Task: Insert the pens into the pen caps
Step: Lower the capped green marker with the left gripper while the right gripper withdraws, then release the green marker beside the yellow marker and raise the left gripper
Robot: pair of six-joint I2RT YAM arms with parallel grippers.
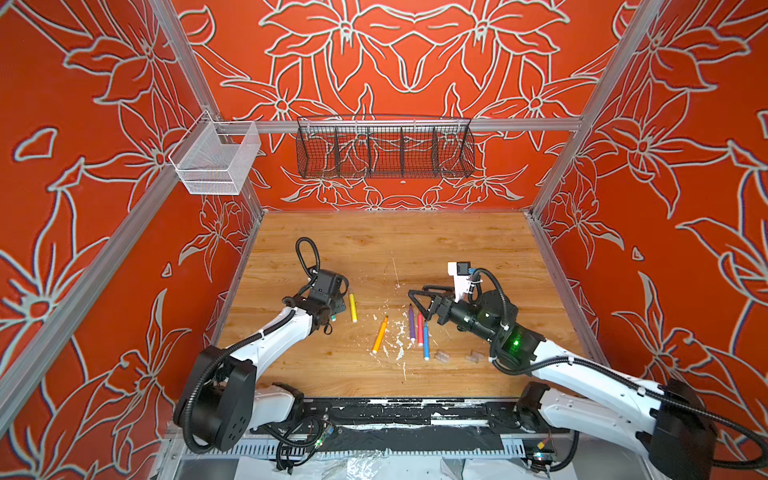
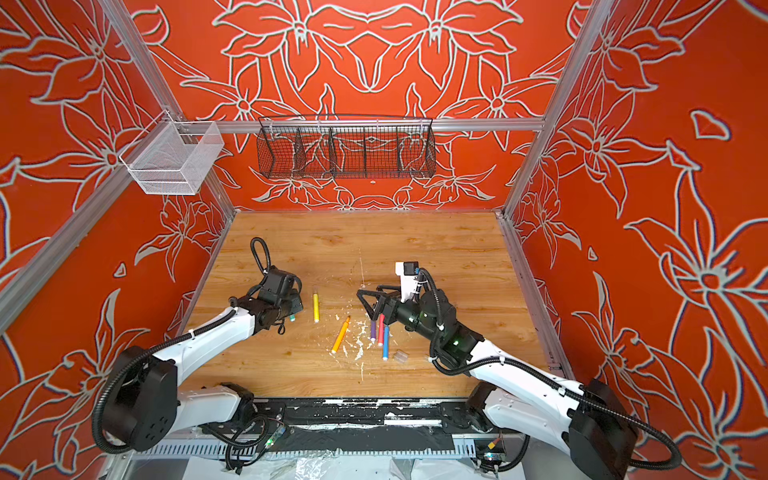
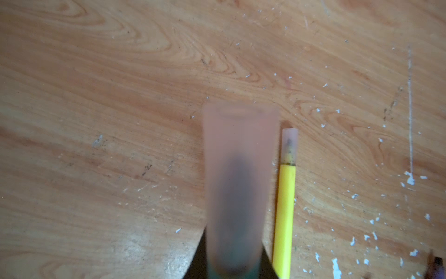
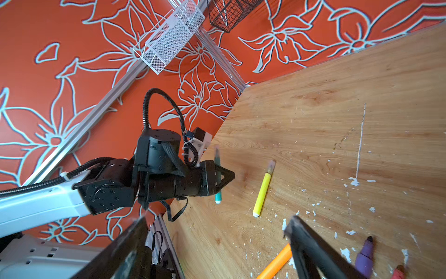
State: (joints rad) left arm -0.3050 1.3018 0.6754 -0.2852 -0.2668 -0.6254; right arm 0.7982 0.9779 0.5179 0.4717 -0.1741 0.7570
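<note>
My left gripper clamps the green pen, right gripper gapes empty. If that cap (blurry here) is only half seated, letting go could shed it.

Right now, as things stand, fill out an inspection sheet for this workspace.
Surface: wooden table, scuffed.
Job's things: green pen capped, held; yellow pen capped, lying; orange pen, purple pen, pink-red pen, blue pen lying uncapped; four loose caps beside them.
Clutter: white paint flecks mid-table.
Grippers: left gripper shut on the green pen; right gripper open, empty.
Cables: black hose looped over the left wrist; loose wires at the front.
Surroundings: white mesh basket, black wire basket, flowered orange walls.
</note>
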